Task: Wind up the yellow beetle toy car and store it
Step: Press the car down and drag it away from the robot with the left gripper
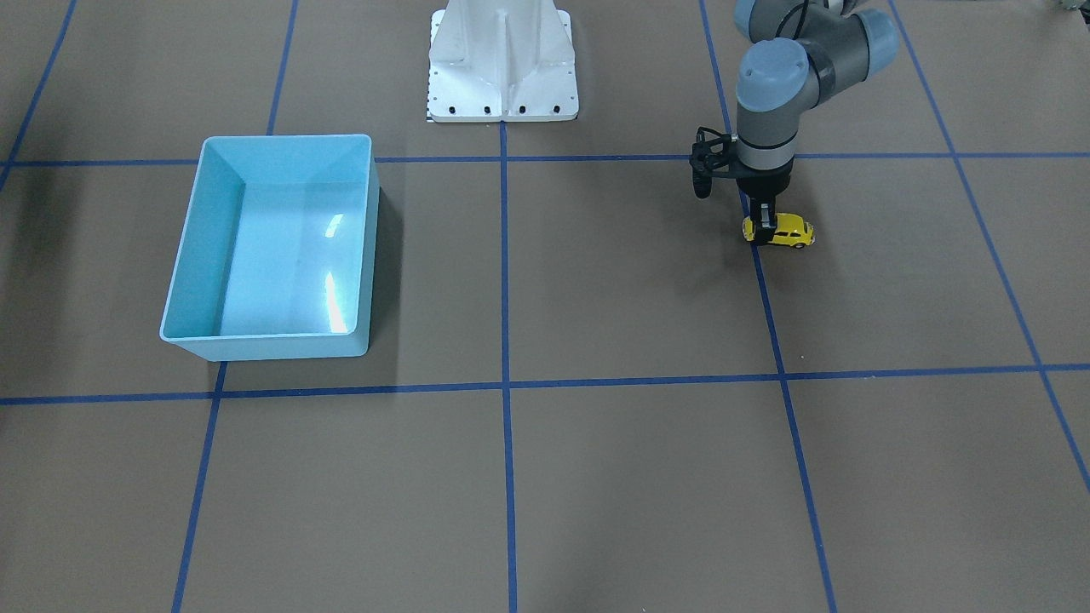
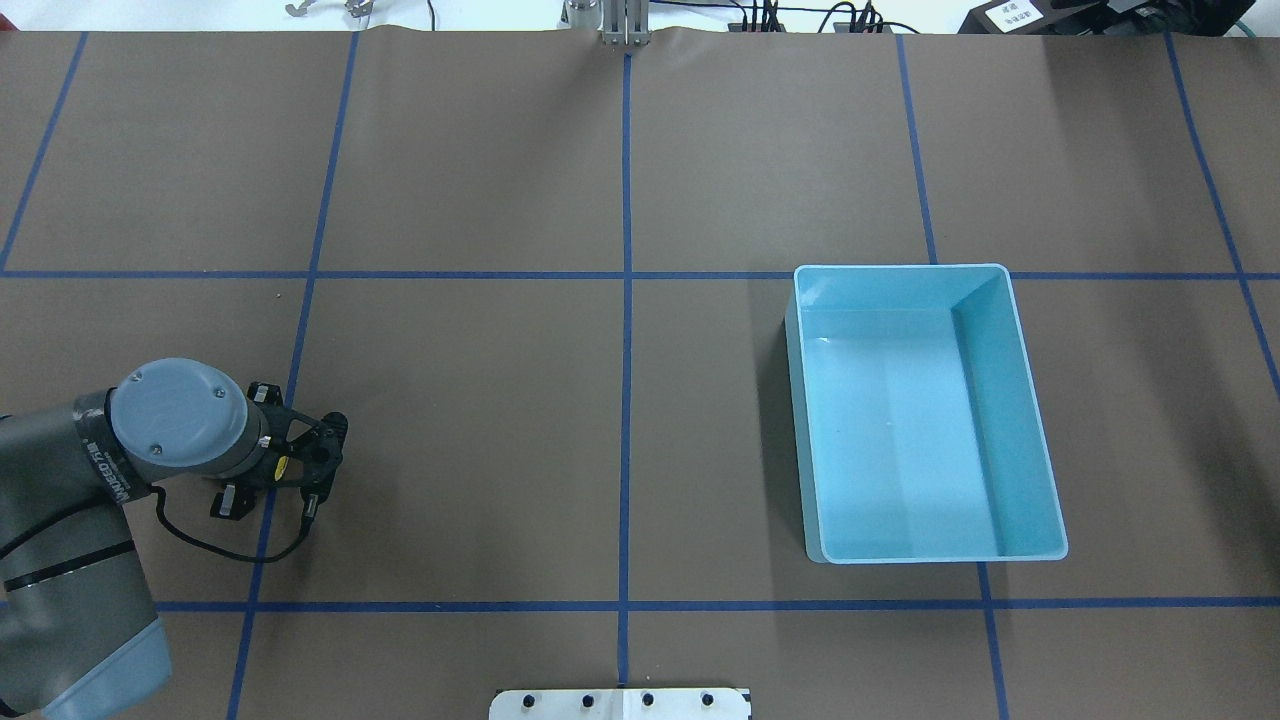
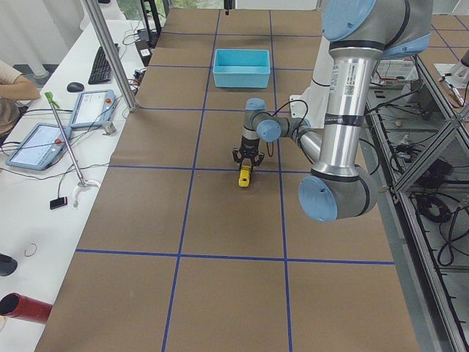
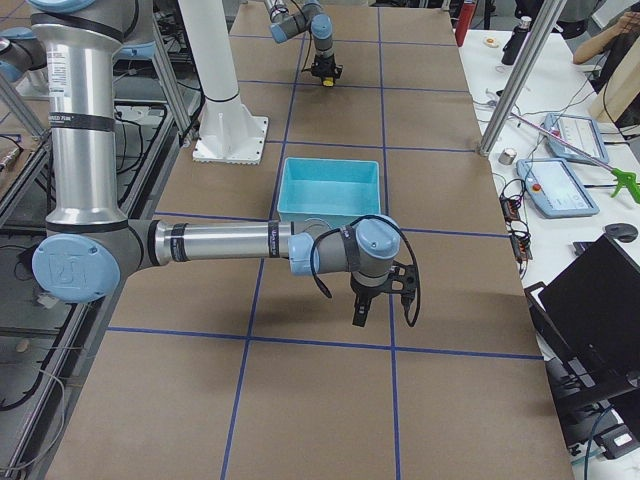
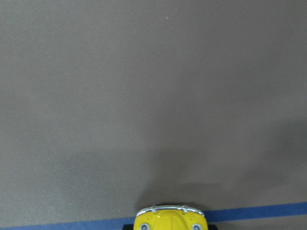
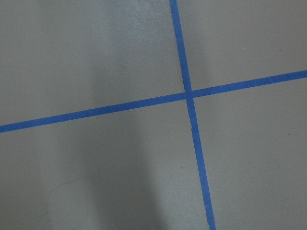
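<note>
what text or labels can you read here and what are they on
Nothing reads cleanly.
Lettering on the left arm's wrist band: blurred.
A white card at the top right of the overhead view: too small.
Label on the right arm's upright tube: too small.
The yellow beetle toy car: no lettering visible.

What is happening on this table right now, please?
The left gripper is down on the yellow beetle toy car, which stands on the table over a blue tape line. Its fingers seem closed on the car's sides. The light blue bin is empty, on the other side of the table. The right gripper hangs over bare table with nothing in it; it is open.
</note>
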Available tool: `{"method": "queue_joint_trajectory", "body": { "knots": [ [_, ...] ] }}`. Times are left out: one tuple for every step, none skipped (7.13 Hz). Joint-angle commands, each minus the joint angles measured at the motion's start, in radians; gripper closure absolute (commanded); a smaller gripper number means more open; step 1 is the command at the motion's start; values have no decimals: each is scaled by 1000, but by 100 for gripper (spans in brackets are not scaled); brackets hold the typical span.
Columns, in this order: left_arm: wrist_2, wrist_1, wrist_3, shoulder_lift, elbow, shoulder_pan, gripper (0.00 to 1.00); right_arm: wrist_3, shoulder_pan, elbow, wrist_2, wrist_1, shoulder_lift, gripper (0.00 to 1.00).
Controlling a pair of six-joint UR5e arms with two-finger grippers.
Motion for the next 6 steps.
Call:
{"method": "queue_joint_trajectory", "body": {
  "knots": [
    [-76, 0, 67, -1, 4, -100, 70, 0, 0, 3, 2, 0, -6, 0],
    [-119, 0, 86, -4, 8, -152, 70, 0, 0, 1, 2, 2, -6, 0],
    [-186, -31, 88, -16, 51, -207, 70, 0, 0, 4, 2, 3, -6, 0],
    [-239, -68, 106, -59, 119, -270, 70, 0, 0, 4, 2, 2, -6, 0],
    [-267, -70, 194, -112, 192, -321, 71, 0, 0, 4, 2, 2, -6, 0],
    [-288, -70, 244, -172, 258, -355, 71, 0, 0, 4, 2, 3, -4, 0]
  ]
}}
